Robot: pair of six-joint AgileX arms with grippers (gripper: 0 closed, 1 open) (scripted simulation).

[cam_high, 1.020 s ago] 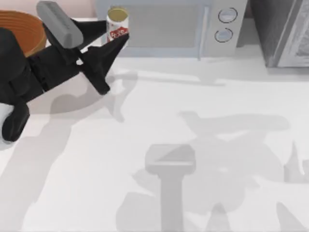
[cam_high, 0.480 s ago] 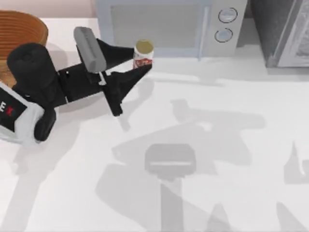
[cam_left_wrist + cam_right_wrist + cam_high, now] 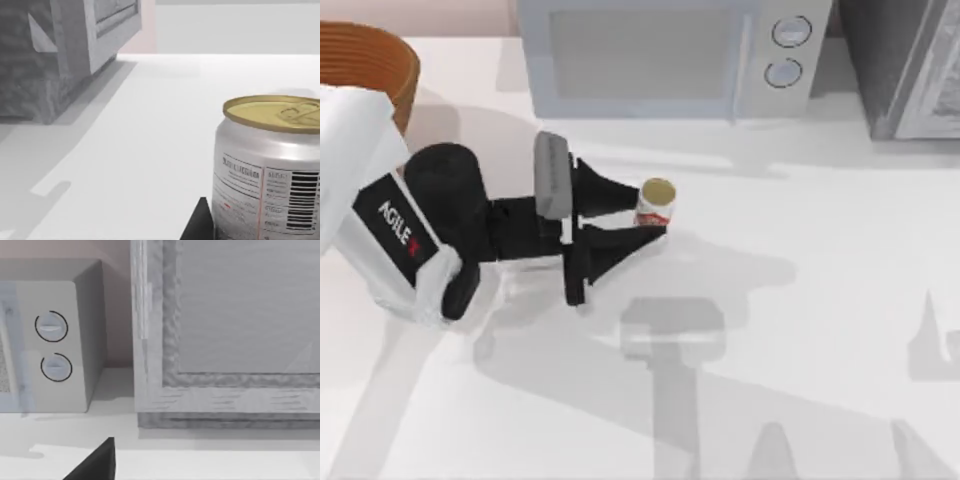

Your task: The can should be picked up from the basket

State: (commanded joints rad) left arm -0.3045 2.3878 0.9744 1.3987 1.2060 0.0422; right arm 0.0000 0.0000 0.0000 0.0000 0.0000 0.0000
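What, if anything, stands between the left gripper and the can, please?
Nothing visible does: the left gripper already has its fingers on either side of the can, upright, over the white table and well clear of the basket.

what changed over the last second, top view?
The left gripper, shut on the can, carried it from beside the basket rightward and toward the table's near side, away from the microwave. The grip held throughout; basket and microwave stayed put.
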